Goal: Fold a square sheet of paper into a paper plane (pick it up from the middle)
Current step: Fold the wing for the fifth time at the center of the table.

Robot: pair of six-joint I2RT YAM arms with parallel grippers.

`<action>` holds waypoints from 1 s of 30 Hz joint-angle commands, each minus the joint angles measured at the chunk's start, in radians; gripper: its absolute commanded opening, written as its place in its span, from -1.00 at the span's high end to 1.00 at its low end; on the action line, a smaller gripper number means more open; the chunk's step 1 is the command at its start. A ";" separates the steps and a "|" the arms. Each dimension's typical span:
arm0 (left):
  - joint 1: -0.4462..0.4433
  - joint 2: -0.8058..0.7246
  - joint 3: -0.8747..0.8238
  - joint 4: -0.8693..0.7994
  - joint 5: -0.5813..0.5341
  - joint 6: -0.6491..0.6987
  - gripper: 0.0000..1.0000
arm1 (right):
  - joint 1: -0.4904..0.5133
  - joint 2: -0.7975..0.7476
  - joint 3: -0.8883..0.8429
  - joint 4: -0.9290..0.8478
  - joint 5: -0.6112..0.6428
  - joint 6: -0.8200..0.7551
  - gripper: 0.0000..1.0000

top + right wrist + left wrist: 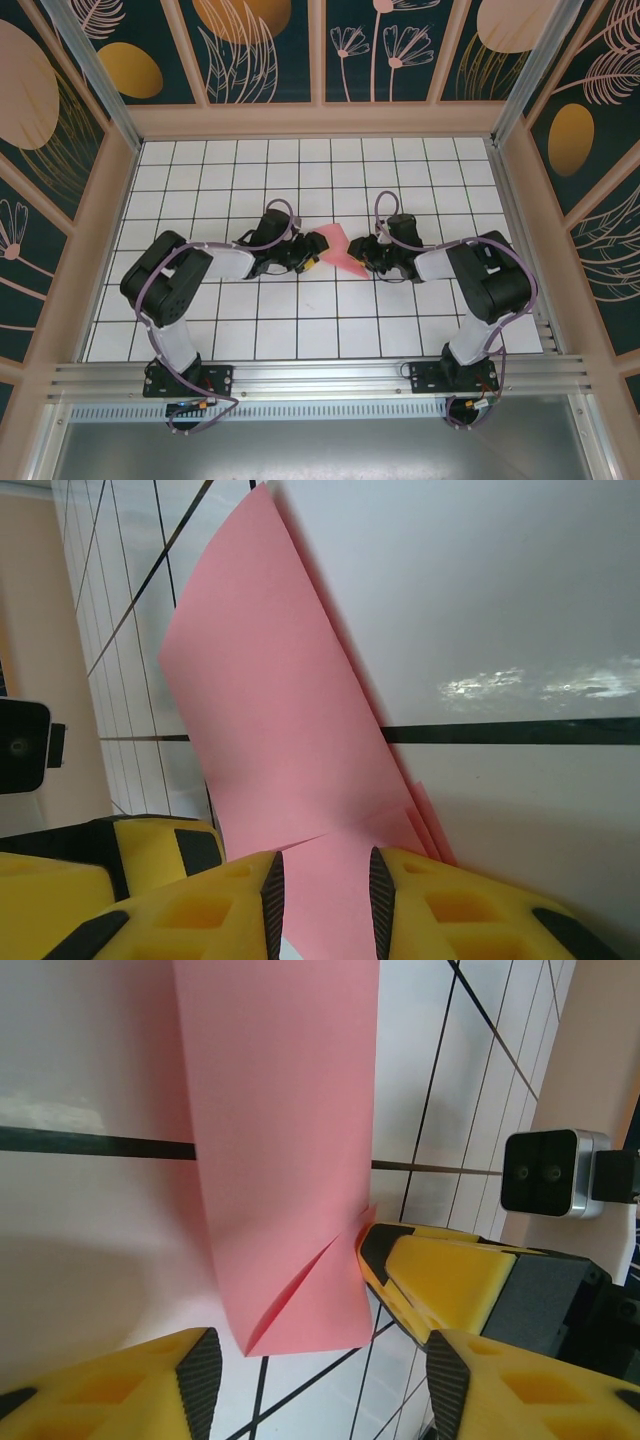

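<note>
The left arm and right arm share black joint housings, white links and black base plates, with purple cables looping along them. Their fingers are yellow moulded blocks with hollow pockets, faced with textured black pads.

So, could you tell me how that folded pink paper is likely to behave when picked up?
Probably floppy: the pink paper is thin and curves slightly near the right gripper. Likely very light, so a nudge could slide it. The folded layers may stiffen it somewhat lengthwise.
</note>
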 commanded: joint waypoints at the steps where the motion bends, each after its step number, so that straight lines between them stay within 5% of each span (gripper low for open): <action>1: -0.008 0.036 0.034 -0.017 0.028 -0.005 -0.16 | -0.009 0.028 -0.027 0.020 -0.017 0.011 0.35; 23: -0.013 0.012 0.005 -0.027 -0.004 0.003 -0.16 | -0.030 0.026 -0.026 0.015 -0.022 -0.001 0.35; 30: -0.013 0.044 0.006 0.049 0.049 -0.028 0.06 | -0.030 0.014 -0.027 0.035 -0.037 0.009 0.35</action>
